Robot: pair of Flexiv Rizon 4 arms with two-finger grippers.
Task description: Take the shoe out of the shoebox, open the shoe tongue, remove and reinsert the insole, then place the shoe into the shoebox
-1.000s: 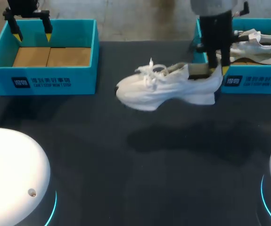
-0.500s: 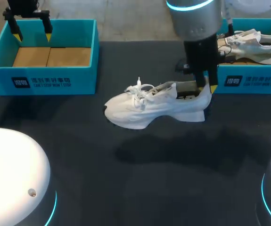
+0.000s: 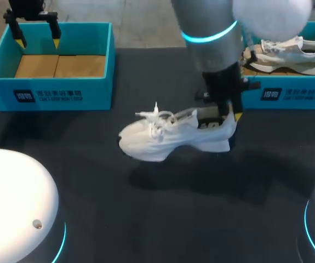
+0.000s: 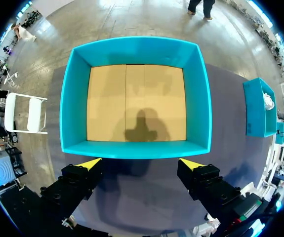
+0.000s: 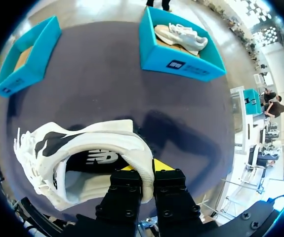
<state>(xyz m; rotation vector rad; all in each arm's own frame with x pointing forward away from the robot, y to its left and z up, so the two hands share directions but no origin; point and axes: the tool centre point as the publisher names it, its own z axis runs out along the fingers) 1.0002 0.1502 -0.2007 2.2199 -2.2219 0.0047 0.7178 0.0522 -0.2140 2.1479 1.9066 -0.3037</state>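
A white shoe hangs above the dark table, toe pointing left, its shadow on the cloth below. My right gripper is shut on the shoe's heel collar. In the right wrist view the heel wall of the shoe sits pinched between the fingers of the right gripper, one inside and one outside. The dark insole shows inside the shoe. My left gripper stands open above the back of the empty left shoebox. The left wrist view shows this left gripper over the box rim, holding nothing.
A second teal shoebox at the back right holds another pale shoe. Dark tabletop stretches between the boxes and the front edge. White arm bases stand at both front corners.
My right arm has carried the shoe leftward and toward the front, away from the right shoebox. The left arm has not moved.
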